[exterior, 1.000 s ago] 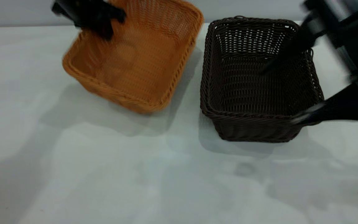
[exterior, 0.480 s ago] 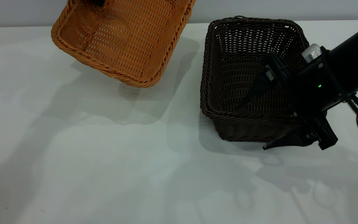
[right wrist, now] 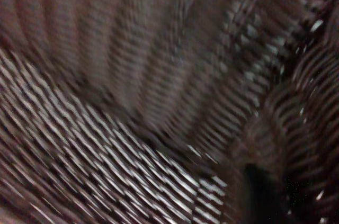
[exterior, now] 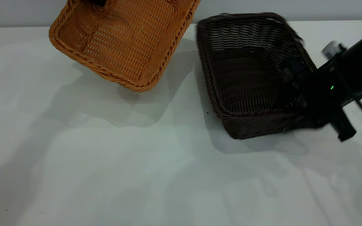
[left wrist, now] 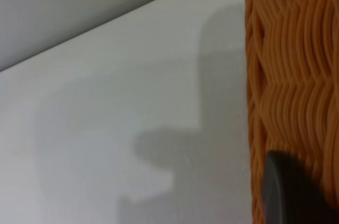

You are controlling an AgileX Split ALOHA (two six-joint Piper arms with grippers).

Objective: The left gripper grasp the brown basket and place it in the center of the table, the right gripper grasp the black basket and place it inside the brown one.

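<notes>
The brown basket (exterior: 127, 37) hangs tilted above the far left of the table (exterior: 105, 175). My left gripper (exterior: 98, 2) holds its far rim at the top edge of the exterior view, shut on it. In the left wrist view the orange weave (left wrist: 291, 75) fills one side, with one dark finger (left wrist: 288, 195) against it. The black basket (exterior: 247, 78) is at the right, tilted and turned, with its near left corner on the table. My right gripper (exterior: 297, 94) is closing on its right wall. The right wrist view shows the dark weave (right wrist: 132, 75) and one finger (right wrist: 259, 192) inside.
The right arm (exterior: 357, 72) reaches in from the right edge with a cable behind it. A grey wall runs along the table's far edge. Shadows of both baskets lie on the pale table.
My right gripper is closing on the black basket's right wall and has tipped and turned the basket. The brown basket has stayed lifted and drifted slightly.
</notes>
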